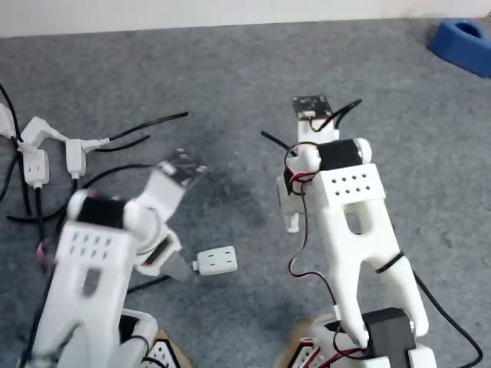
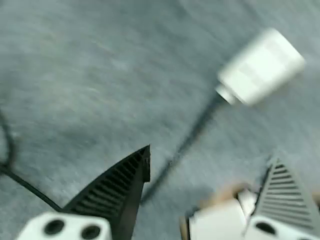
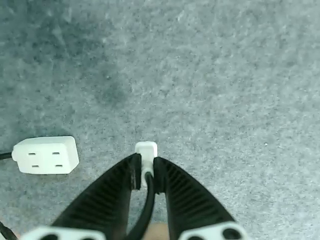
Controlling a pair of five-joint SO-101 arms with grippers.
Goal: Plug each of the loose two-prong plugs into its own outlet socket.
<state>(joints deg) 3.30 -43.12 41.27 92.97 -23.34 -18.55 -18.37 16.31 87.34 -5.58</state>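
Your two grippers hang low over grey carpet (image 1: 230,92). Left gripper (image 2: 210,155) stands released, just beside one white outlet socket (image 1: 215,261) that lies near centre between the arms. Right gripper (image 3: 145,161) is clenched on one white plug (image 3: 146,149), held right of that socket. Far left lies a cluster of white plugs and sockets (image 1: 34,157) on black cords; exact count unclear. One blue object (image 1: 464,42) sits far right.
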